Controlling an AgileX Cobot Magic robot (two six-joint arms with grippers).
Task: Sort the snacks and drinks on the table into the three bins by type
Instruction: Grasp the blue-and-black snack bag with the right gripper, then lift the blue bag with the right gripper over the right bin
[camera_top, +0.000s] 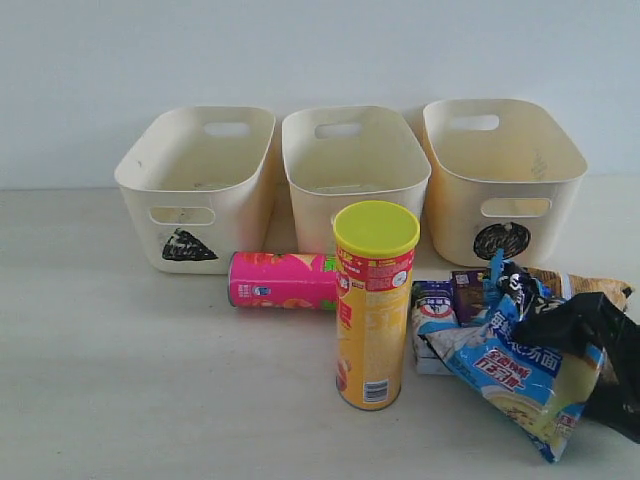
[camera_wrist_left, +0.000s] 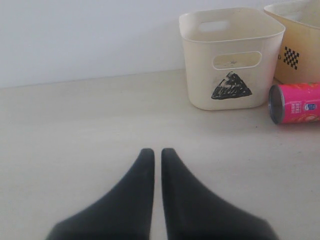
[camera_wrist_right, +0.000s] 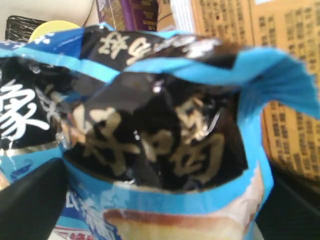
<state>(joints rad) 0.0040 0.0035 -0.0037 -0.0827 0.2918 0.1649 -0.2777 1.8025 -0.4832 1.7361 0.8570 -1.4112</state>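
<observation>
The yellow chip tube (camera_top: 375, 305) stands upright at the table's middle. Behind it the pink tube (camera_top: 282, 280) (camera_wrist_left: 296, 103) lies on its side. A white-and-blue carton (camera_top: 433, 305) and a dark purple carton (camera_top: 468, 290) (camera_wrist_right: 140, 12) lie to the right of the tube. The blue-white bag (camera_top: 520, 370) (camera_wrist_right: 165, 130) lies in front of the orange-brown bag (camera_top: 590, 288) (camera_wrist_right: 285, 100). My right gripper (camera_top: 580, 345) (camera_wrist_right: 160, 200) is open, with its fingers either side of the blue-white bag. My left gripper (camera_wrist_left: 157, 150) is shut and empty over bare table.
Three cream bins stand in a row at the back: the left bin (camera_top: 235, 215) (camera_wrist_left: 200, 85) with a black triangle mark, the middle bin (camera_top: 350, 205) (camera_wrist_left: 300, 45), and the right bin (camera_top: 460, 220) with a round scribble. All three look empty. A white wall rises behind them.
</observation>
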